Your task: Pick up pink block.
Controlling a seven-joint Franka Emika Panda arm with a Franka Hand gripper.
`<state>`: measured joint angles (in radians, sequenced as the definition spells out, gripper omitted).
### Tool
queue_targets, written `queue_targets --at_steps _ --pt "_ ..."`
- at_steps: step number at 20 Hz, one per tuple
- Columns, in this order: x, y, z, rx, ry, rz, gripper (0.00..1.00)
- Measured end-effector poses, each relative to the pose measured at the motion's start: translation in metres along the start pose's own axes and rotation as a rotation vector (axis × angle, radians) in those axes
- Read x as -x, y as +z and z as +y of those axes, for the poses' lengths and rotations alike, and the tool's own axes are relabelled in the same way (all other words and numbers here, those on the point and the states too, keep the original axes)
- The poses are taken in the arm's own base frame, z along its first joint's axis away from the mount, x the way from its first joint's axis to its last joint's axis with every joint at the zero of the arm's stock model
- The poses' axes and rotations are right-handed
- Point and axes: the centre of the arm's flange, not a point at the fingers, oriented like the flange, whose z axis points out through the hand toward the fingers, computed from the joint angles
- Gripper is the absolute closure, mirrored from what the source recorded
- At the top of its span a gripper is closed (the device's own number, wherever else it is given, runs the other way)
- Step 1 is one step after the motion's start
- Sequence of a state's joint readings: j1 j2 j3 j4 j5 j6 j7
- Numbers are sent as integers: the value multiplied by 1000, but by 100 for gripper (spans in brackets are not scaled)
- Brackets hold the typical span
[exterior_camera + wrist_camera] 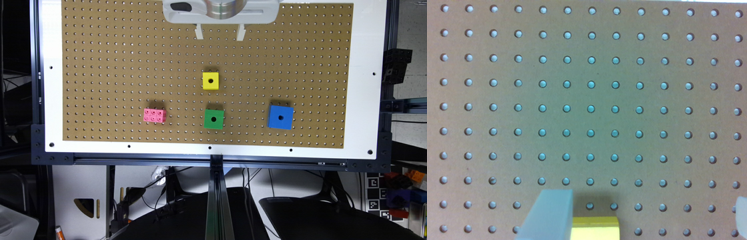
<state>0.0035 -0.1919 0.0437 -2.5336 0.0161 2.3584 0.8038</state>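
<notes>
Overhead arrangement of the workspace. The table [363, 83], a white panel in a dark metal frame, carries a brown pegboard [116, 66] drilled with a regular grid of holes; the same pegboard [592, 100] appears in the wrist view. At the far edge of the board hangs the white body of the gripper [220, 32], its two pale fingers pointing down and set well apart, so the gripper is released and grasps nothing. In the wrist view one finger [549, 215] stands in front of the yellow cube's near edge, and a sliver of the other shows at the frame's margin.

Four blocks rest on the board, all apart from one another. The blue cube [280, 117] lies toward the exterior view's right, the green cube [214, 119] at mid-board, and the yellow cube [210, 81] beyond the green one, nearer the gripper; each has a round centre hole. The yellow cube [594, 227] also shows partly in the wrist view. The pink block [154, 115], smallest and flattest, with six round studs, lies toward the exterior view's left, in line with the green and blue cubes and well apart from the gripper.
</notes>
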Motion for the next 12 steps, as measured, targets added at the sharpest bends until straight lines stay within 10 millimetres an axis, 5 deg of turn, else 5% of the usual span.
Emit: queue_targets --at_steps 6,12 --pt "-6 -1 4 0 10 4 0" --pt "-49 -9 17 -14 25 21 0"
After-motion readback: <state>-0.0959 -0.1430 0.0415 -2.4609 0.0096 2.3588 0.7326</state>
